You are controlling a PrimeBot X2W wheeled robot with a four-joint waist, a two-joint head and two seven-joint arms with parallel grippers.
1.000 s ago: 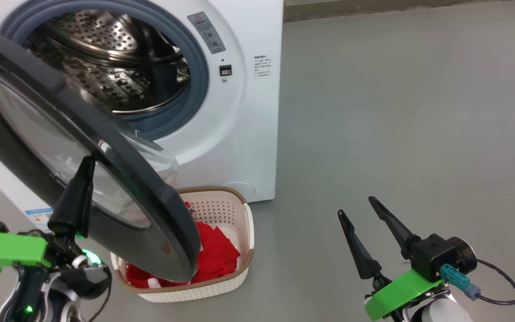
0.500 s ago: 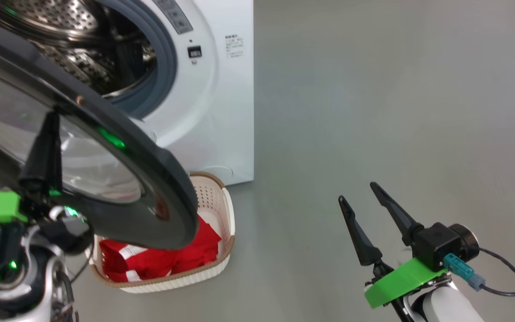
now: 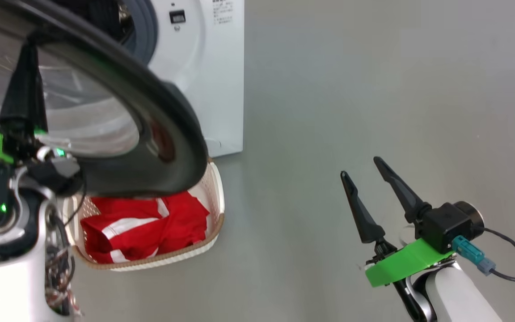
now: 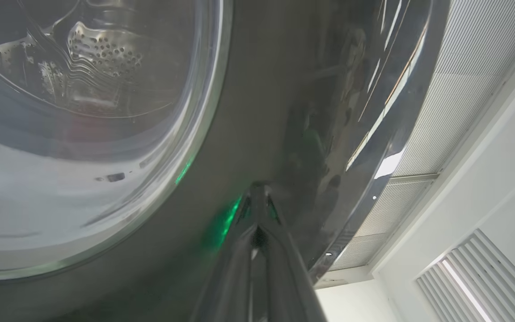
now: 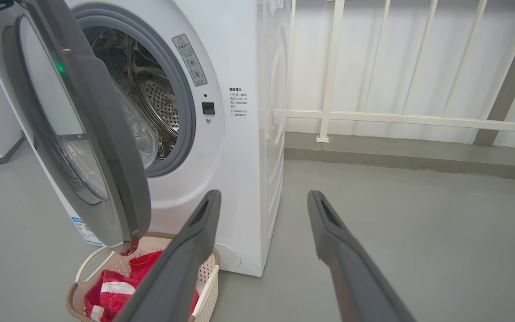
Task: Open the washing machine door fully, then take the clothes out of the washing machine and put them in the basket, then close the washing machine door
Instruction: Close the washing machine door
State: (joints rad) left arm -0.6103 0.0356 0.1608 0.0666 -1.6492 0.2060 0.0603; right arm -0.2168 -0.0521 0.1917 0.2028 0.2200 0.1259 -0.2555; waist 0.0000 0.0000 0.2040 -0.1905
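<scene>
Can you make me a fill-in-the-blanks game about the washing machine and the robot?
The ____ clothes lie in the basket.
The washing machine door is ____.
The right gripper holds ____.
The left gripper is ____.
Missing words: red, open, nothing, shut.

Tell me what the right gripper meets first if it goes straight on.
Probably the washing machine, near its front corner; the open right gripper points there over bare floor. Depth is unclear, so it could graze past the side.
</scene>
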